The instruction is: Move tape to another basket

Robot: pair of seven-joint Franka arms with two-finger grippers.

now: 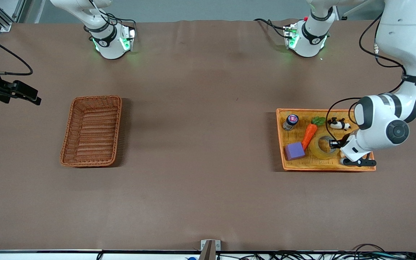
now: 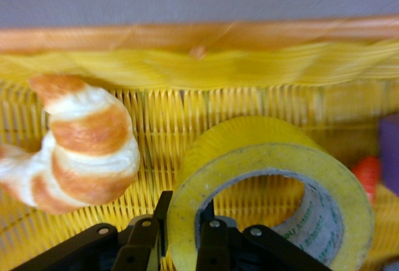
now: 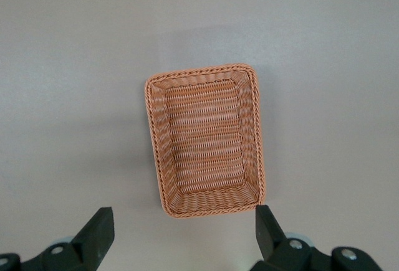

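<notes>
Tape (image 2: 274, 184) lies in your orange tray (image 1: 338, 164), its wall pinched by the left gripper (image 2: 181, 237). Your right gripper (image 3: 181, 233) waits, fingers apart, high over the basket (image 3: 206, 140).

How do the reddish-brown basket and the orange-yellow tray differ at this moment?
The reddish-brown basket has raised sides, and so does the orange-yellow tray. The basket holds nothing; the tray holds the tape, a carrot, a purple block and more. The left gripper is shut on the tape in the tray; the right gripper is open above the basket. Both are woven and rectangular.
</notes>
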